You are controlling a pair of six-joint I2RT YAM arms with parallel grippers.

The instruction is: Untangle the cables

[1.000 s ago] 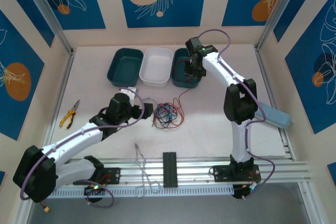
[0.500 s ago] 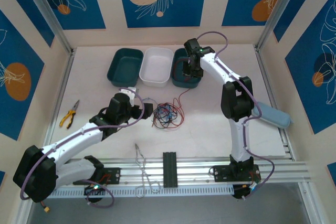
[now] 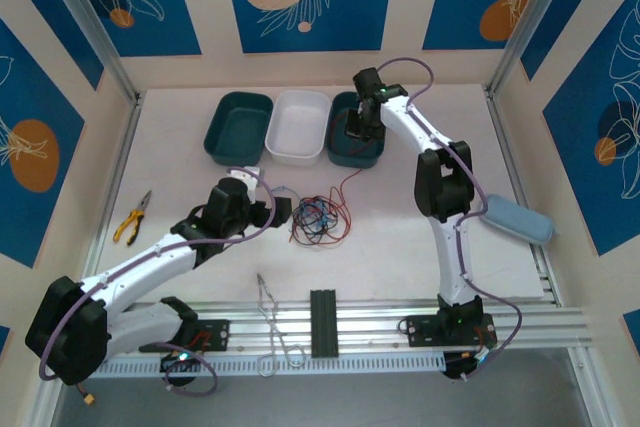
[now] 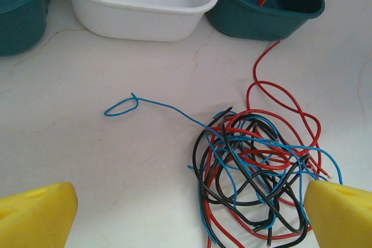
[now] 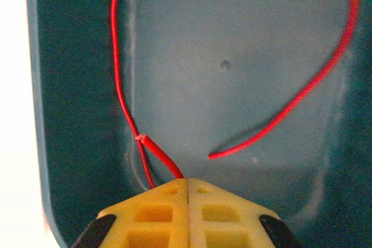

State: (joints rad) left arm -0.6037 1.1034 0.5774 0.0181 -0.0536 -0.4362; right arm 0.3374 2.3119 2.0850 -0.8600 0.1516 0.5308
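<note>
Jaws of the right gripper [image 5: 187, 187] pinched a thin red wire [image 5: 118, 68] inside the dark teal plastic tray [image 5: 244, 56]; the left gripper [image 4: 187, 216] gaped empty before the red, black and blue cable tangle [image 4: 256, 161].

left end effector [image 4: 187, 214] wide apart, right end effector [image 5: 187, 187] closed

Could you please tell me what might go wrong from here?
1. The right pincer is shut on a red cable inside the right-hand teal tray. That strand seems to run over the rim into the tangle, so pulling could tighten knots or drag it along.
2. The left pincer is open, pinning nothing down.
3. The grip is at the very tip, so the cable may slip.
</note>
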